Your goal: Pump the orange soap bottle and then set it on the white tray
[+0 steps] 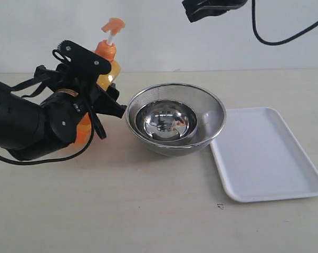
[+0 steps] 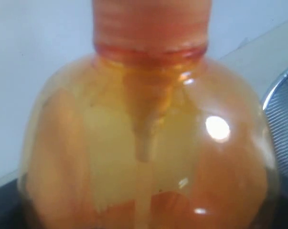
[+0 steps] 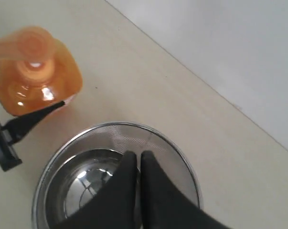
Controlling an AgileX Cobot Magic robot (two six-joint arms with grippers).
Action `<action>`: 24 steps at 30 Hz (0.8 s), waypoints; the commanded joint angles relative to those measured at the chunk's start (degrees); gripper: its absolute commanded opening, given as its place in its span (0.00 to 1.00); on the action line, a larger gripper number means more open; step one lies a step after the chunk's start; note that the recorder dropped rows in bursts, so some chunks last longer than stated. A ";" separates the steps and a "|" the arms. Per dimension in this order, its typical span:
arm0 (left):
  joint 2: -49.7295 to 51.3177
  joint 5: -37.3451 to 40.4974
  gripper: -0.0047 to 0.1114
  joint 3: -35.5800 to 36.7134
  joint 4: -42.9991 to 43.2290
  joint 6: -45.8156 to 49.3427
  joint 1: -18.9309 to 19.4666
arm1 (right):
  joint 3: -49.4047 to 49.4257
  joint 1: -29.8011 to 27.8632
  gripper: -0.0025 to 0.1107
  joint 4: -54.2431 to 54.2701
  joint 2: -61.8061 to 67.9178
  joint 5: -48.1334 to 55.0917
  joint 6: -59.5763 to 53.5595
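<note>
A round steel mesh basket (image 1: 214,113) sits near the middle of the pale beige tabletop (image 1: 122,211), with a smaller polished steel bowl (image 1: 166,124) nested inside it and a plain white wall (image 1: 159,37) behind the table's far edge.

No readable text in any view. Small yellowish sticker (image 1: 69,93) on the left arm is too tiny to make out (just a smudge). The orange soap bottle (image 1: 108,52) shows no legible print.

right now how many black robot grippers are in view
2. The left gripper clasps the translucent orange soap bottle on the left; the right gripper hangs shut above the round steel bowl.
</note>
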 commanded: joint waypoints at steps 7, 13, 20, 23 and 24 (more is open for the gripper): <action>2.25 -4.66 0.08 -2.13 -1.85 0.74 -0.70 | -15.38 3.95 0.02 3.91 7.70 11.13 -1.41; 2.75 -4.51 0.08 -2.58 -1.84 0.74 -0.70 | -19.33 10.54 0.02 3.91 8.70 10.19 0.12; 2.75 -4.38 0.08 -2.48 -2.20 0.74 -0.70 | -21.03 17.18 0.02 3.09 11.18 6.09 0.13; 2.75 -4.38 0.08 -2.48 -2.20 0.74 -0.70 | -22.29 17.18 0.02 3.07 13.01 4.76 2.00; 2.75 -4.38 0.08 -2.48 -2.20 0.74 -0.70 | -22.66 17.18 0.02 2.39 13.68 4.37 2.32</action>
